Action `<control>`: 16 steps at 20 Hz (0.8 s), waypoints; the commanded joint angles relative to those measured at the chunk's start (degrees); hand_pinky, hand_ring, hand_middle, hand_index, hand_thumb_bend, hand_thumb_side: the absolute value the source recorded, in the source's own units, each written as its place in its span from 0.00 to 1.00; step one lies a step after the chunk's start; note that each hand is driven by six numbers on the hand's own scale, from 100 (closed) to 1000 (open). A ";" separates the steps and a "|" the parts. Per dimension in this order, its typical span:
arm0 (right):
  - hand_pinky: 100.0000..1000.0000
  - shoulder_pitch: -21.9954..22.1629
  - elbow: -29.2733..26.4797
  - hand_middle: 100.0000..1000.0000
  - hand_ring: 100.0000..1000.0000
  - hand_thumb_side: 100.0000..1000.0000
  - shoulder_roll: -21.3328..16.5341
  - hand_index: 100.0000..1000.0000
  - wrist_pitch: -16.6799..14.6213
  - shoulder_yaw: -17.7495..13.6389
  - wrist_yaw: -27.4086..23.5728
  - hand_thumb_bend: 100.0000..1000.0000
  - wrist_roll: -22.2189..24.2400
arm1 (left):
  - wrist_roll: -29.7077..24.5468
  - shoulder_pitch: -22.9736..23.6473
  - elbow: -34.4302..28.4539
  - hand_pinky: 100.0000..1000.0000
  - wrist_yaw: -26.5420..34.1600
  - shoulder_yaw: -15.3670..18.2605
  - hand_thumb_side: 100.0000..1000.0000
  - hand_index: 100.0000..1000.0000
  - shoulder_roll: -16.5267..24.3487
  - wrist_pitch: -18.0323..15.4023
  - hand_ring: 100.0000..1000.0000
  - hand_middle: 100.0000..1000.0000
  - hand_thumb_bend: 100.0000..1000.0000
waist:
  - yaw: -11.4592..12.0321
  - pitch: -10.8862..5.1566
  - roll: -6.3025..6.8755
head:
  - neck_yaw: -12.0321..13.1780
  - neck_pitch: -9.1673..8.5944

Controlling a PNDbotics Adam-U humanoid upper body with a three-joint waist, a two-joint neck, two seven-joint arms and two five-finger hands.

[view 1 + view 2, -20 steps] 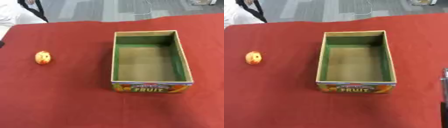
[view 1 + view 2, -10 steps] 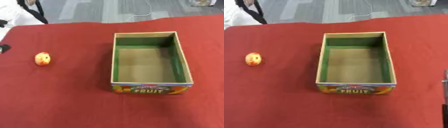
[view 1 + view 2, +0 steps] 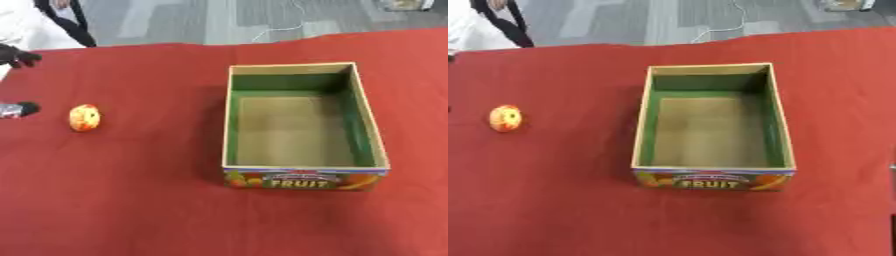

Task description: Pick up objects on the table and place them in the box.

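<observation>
Left to right, as I see it from the head camera. At the far left edge of the left eye view my left hand (image 3: 17,82) just enters: two dark fingertips show, one upper (image 3: 22,56) and one lower (image 3: 24,108), set apart from each other with red cloth between them and nothing held. I cannot tell more of the hand than that. The lower tip lies near the fruit without touching it.

One fruit (image 3: 85,117) lies on the table (image 3: 131,200), well to the left of the box: a small round object, yellow-orange with red streaks. It looks nearly round in these views, with no clear long axis; I cannot make out a stem or which end points where.

One box (image 3: 713,129) stands right of centre: an open cardboard carton with green inner walls and a brown floor, nothing inside it. It is about as wide as deep, and its printed face, reading FRUIT, points towards me.

A sliver of my right hand shows at the right edge of the right eye view.
</observation>
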 commanded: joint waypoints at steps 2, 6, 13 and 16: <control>0.83 -0.83 -1.15 0.58 0.85 1.00 -1.01 0.80 -0.13 -0.06 -0.46 0.00 0.22 | -0.71 -1.49 1.23 0.61 -0.43 -0.14 0.78 1.00 1.30 -1.68 0.78 0.79 0.40 | -0.29 -0.91 0.14 | 0.49 -1.25; 0.83 -0.90 -1.15 0.58 0.85 1.00 -1.08 0.80 -0.09 -0.09 -0.61 0.00 0.22 | -1.87 -2.56 2.78 0.61 -0.17 -0.62 0.80 1.00 0.66 -3.02 0.78 0.79 0.45 | -0.70 -0.58 0.21 | 1.13 -1.45; 0.83 -1.44 -1.15 0.58 0.85 1.00 -1.29 0.80 -0.01 0.05 -0.84 0.00 0.47 | -3.51 -5.59 3.84 0.61 -1.06 -2.42 0.75 1.00 -0.78 -5.05 0.78 0.77 0.40 | -1.14 0.09 0.08 | 0.89 -1.46; 0.83 -1.64 -1.15 0.58 0.85 1.00 -1.40 0.80 0.06 0.09 -0.93 0.00 0.59 | -4.34 -6.83 4.28 0.61 -2.07 -3.42 0.76 1.00 -1.49 -5.48 0.78 0.77 0.42 | -1.39 0.33 0.05 | 0.84 -1.25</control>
